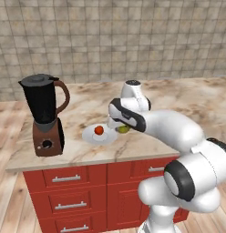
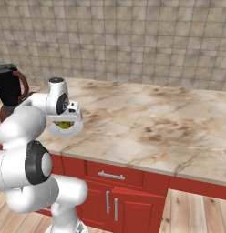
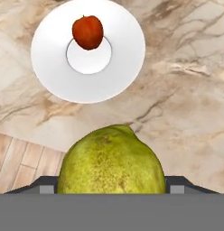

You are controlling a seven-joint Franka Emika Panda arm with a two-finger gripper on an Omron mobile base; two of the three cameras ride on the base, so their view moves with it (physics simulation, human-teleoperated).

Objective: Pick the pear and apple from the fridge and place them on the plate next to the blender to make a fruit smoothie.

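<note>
Above marble counter (image 1: 187, 104), largest first:
Blender: tall dark jar on brown base (image 1: 43, 116), at 9 o'clock of plate.
Plate: small round white dish (image 3: 48, 67), near counter's front edge.
Gripper: two-finger end (image 1: 120, 126), clamped on pear.
Pear: yellow-green fruit (image 3: 111, 161), off plate at 5 o'clock in hand view.
Apple: red-orange fruit (image 3: 87, 32), on plate.

Pear (image 3: 111, 160) bottom hidden by grey gripper body in hand view, fingers showing on both sides; grip probably closed. Blender (image 2: 10, 88) cropped at right view's left edge.
</note>
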